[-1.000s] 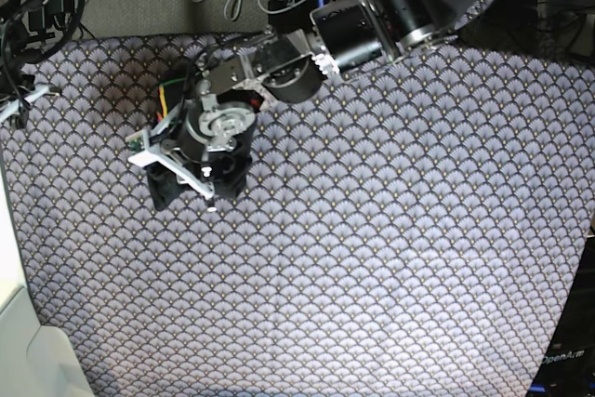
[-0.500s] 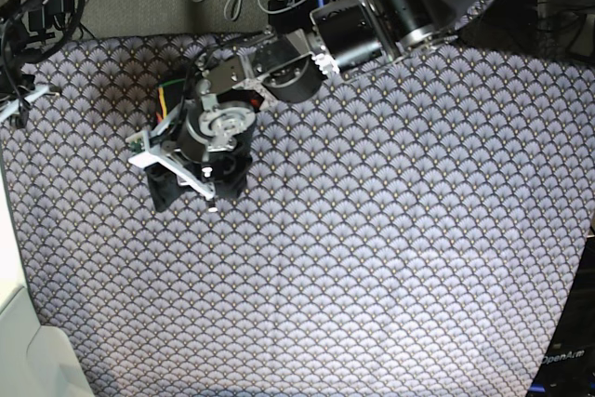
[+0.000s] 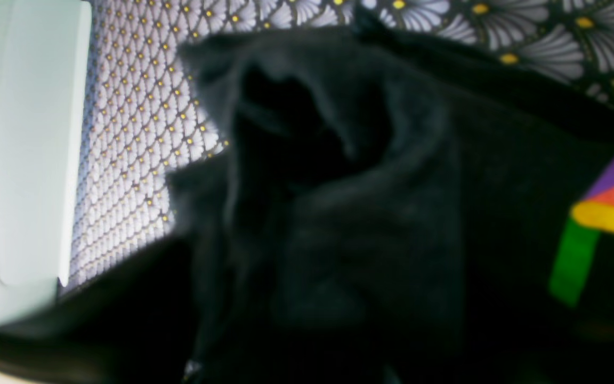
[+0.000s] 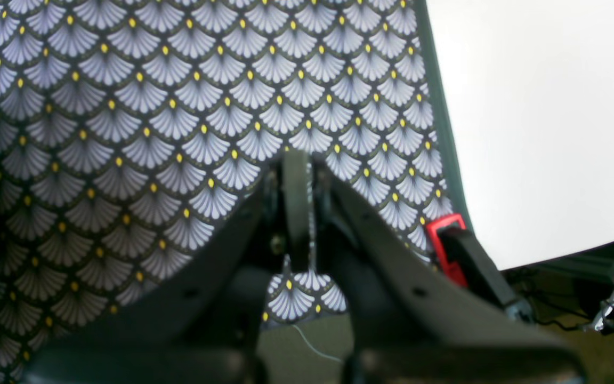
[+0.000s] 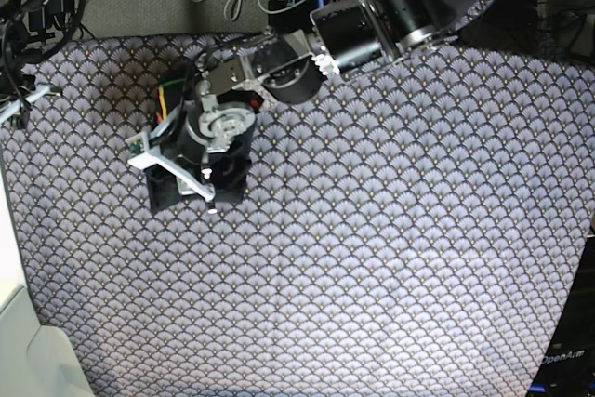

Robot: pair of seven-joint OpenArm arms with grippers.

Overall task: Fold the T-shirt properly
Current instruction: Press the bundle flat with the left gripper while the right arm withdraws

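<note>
Right gripper point(image 4: 297, 213) clenched tight on nothing, dark fingers point(image 4: 292, 202) pressed together above the fan-scale cloth point(image 4: 179, 117), parked at the far left corner of the base view point(image 5: 23, 99), well apart from the garment. Left gripper point(image 5: 181, 174) down over the T-shirt point(image 5: 167, 194); jaw state impossible to tell, since the wrist view shows only blurred black fabric and no fingertips, and from above the wrist body hides the tips. T-shirt bunched into a small dark bundle in the upper left part of the patterned cloth point(image 5: 390, 248), mostly hidden under the left arm, with a corner poking out below and left of the gripper. In the left wrist view, T-shirt point(image 3: 371, 213) fills nearly the whole frame, folds and a deep dark hollow near the top, coloured print point(image 3: 600, 224) of green, yellow, orange-red and purple strokes at the right edge. Pale white surface point(image 3: 14, 160) along the left, touching the cloth's border.
</note>
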